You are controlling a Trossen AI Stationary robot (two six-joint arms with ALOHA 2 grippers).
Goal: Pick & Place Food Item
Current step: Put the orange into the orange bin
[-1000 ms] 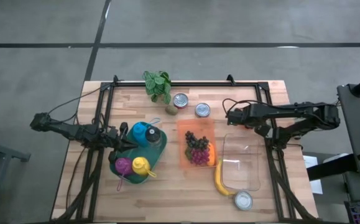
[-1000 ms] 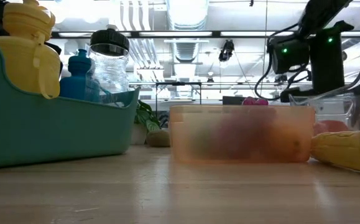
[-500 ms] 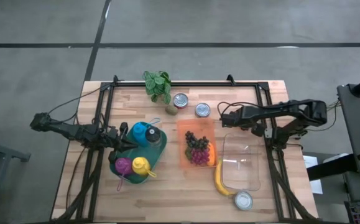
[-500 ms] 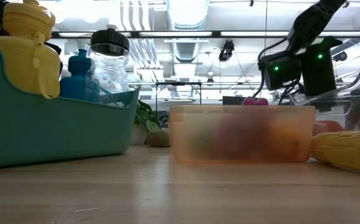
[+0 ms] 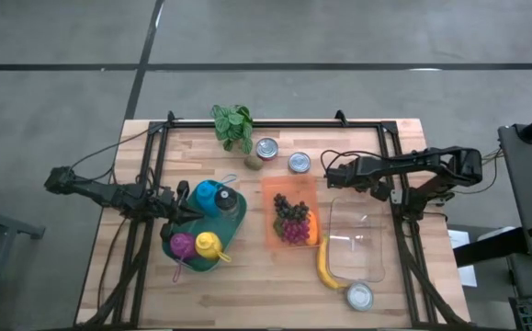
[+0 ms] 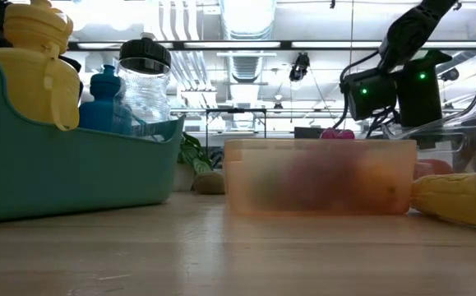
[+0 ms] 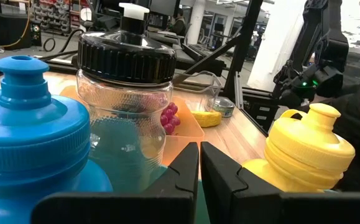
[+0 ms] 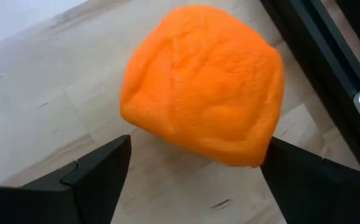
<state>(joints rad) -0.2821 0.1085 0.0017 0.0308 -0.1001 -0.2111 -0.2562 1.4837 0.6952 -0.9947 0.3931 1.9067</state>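
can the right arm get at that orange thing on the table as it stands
Probably yes. In the right wrist view the orange item sits on bare wood right between the right gripper and its open fingers, with nothing in the way.

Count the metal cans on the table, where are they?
3. One can sits beside the plant, a second can just right of it, a third can at the near edge beside the banana. None hidden, apparently.

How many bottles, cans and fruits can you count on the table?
Bottles: 4, blue, clear, yellow, purple
Cans: 3
Fruits: 4, banana, grapes, kiwi, orange
Total: 11
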